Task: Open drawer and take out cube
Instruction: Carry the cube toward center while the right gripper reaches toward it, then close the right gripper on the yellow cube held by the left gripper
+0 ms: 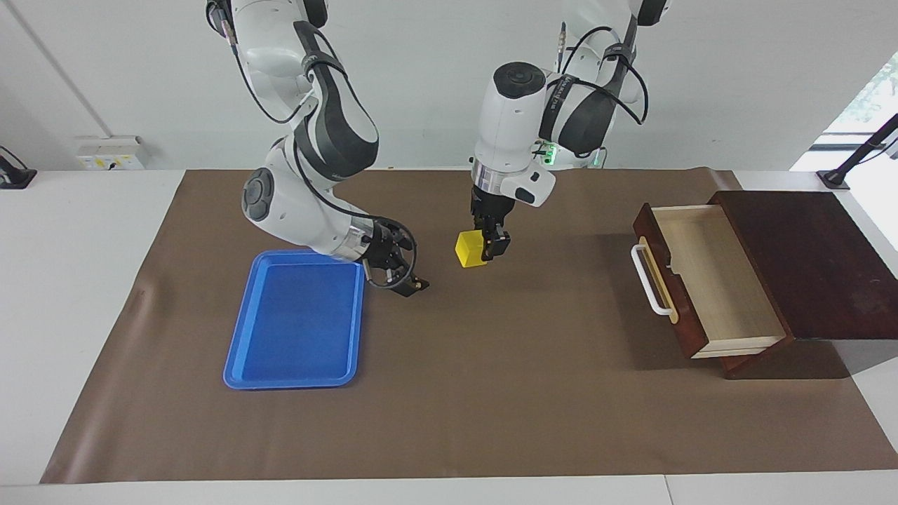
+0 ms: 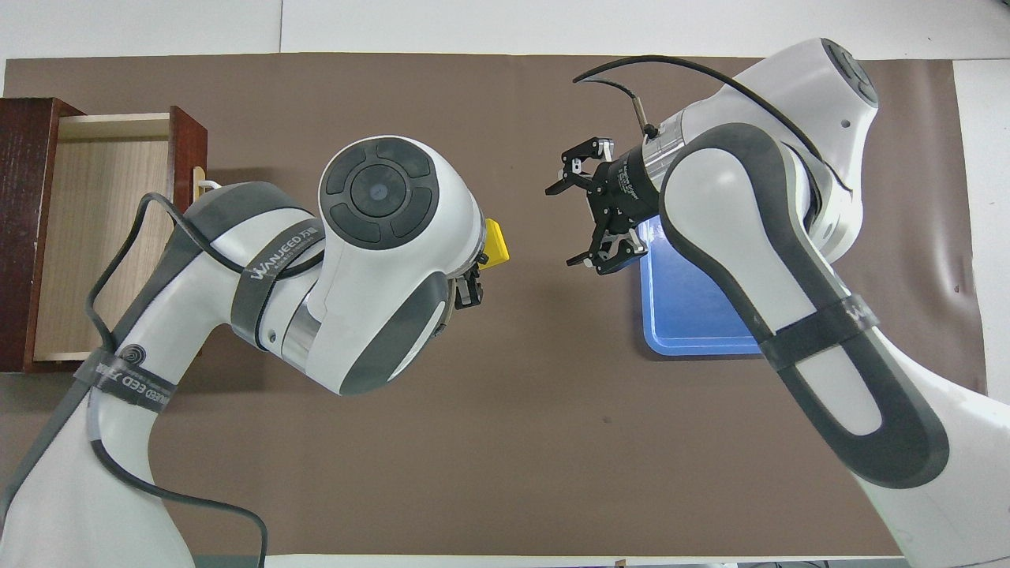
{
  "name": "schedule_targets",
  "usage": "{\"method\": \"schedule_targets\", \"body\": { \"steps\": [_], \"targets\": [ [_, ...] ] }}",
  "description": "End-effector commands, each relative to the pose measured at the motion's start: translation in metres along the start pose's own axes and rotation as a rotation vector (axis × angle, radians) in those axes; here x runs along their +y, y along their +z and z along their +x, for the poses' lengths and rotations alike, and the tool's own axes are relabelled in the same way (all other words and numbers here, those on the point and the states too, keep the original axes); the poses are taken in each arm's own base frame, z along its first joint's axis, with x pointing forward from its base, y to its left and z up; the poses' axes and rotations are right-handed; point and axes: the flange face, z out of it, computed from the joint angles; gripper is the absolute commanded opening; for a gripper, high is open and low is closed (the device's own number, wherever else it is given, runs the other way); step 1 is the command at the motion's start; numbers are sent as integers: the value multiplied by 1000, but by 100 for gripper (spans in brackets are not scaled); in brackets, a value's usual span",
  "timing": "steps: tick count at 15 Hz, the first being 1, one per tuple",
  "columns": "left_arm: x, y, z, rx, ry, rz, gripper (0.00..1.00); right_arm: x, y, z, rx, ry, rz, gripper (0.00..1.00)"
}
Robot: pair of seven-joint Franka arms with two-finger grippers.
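Observation:
The drawer point(image 1: 715, 280) stands pulled open at the left arm's end of the table, its pale inside bare and its white handle point(image 1: 649, 280) facing the middle; it also shows in the overhead view point(image 2: 102, 237). My left gripper point(image 1: 485, 247) is shut on the yellow cube point(image 1: 468, 249) and holds it over the middle of the brown mat. In the overhead view the cube point(image 2: 495, 243) peeks out from under the left gripper point(image 2: 477, 272). My right gripper point(image 1: 405, 279) is open and empty, high up beside the blue tray's edge, and also shows in the overhead view point(image 2: 570, 221).
A flat blue tray point(image 1: 295, 319) lies toward the right arm's end of the table, partly under the right arm in the overhead view point(image 2: 694, 323). A brown mat point(image 1: 491, 393) covers the table.

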Motion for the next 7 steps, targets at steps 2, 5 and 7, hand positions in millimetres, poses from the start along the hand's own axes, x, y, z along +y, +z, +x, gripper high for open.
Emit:
{"method": "schedule_targets", "body": {
  "steps": [2,5,7],
  "targets": [
    [-3,25,-26,6,-7,2,0,1,6,-12,33,-70,-45,100],
    [-3,25,-28,2,-7,0,0,4,11,-8,31,-130,-69,100],
    [-2,25,-28,0,-8,-3,0,4,11,-6,30,-167,-66,100]
  ]
}}
